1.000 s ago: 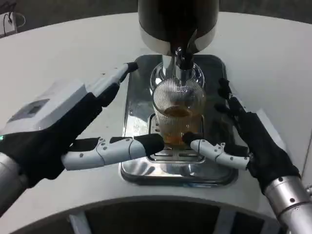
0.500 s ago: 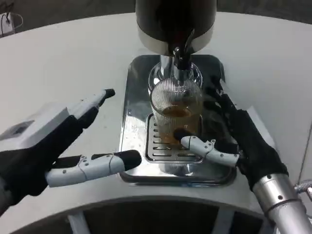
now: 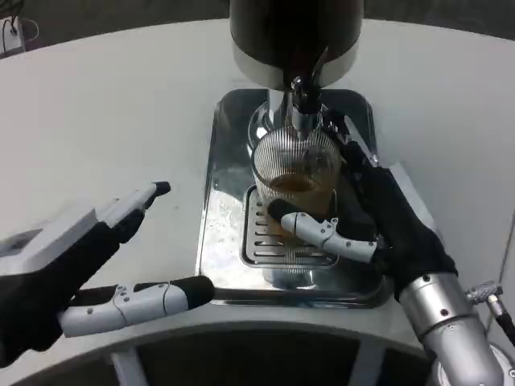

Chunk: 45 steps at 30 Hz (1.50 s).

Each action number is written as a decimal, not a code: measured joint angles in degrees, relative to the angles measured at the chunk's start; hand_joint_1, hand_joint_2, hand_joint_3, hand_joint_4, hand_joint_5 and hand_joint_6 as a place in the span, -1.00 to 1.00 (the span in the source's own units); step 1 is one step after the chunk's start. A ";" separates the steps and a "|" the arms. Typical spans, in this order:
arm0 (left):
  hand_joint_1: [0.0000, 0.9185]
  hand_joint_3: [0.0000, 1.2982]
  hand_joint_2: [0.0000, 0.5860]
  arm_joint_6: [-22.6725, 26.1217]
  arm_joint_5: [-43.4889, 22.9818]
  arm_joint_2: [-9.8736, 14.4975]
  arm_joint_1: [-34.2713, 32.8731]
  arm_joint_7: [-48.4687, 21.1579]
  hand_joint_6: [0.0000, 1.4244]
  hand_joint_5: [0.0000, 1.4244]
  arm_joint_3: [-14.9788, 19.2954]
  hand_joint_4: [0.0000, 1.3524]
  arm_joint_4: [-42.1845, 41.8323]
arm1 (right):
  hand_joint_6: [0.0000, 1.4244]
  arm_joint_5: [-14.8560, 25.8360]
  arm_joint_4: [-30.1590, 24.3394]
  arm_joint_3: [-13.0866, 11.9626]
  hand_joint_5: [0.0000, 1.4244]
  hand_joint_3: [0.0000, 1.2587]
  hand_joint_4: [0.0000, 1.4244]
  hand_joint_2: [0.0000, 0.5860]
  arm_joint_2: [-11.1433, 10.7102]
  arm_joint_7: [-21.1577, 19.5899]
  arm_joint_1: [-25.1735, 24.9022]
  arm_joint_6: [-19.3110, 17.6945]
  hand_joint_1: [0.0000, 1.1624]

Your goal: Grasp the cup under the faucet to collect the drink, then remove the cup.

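The ribbed glass cup (image 3: pixel 294 186) is stood on the grate of the steel drip tray (image 3: pixel 221 241), directly beneath the faucet (image 3: pixel 301 100), so that the amber drink is caught. It is not yet clasped by the right hand (image 3: pixel 378 221), which is open around it, thumb across the near side, fingers round the far right. The left hand (image 3: pixel 72 269) is held spread and empty at the near left. The far-side fingertips are hidden, so full contact cannot be confirmed.
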 measured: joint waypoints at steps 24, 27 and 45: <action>-1.00 -1.00 -0.89 -0.40 0.05 1.55 1.54 -1.09 -0.89 -1.00 0.76 -1.00 -0.67 | -0.84 -4.72 3.91 2.59 -0.79 -1.00 -0.91 -0.25 5.87 -8.06 -2.35 2.12 0.39; -1.00 -1.00 -0.89 -0.40 0.07 1.65 1.54 -1.14 -0.89 -1.00 0.65 -1.00 -0.67 | -0.84 -5.23 3.91 3.13 -0.79 -1.00 -0.91 -0.25 6.65 -9.07 -2.59 2.81 0.39; -1.00 -1.00 -0.89 -0.38 0.11 2.66 1.74 -2.32 -0.89 -1.00 0.67 -1.00 -0.65 | -0.76 -9.44 6.32 5.53 -0.67 -0.87 -0.79 -0.24 10.22 -14.18 -4.04 4.88 0.40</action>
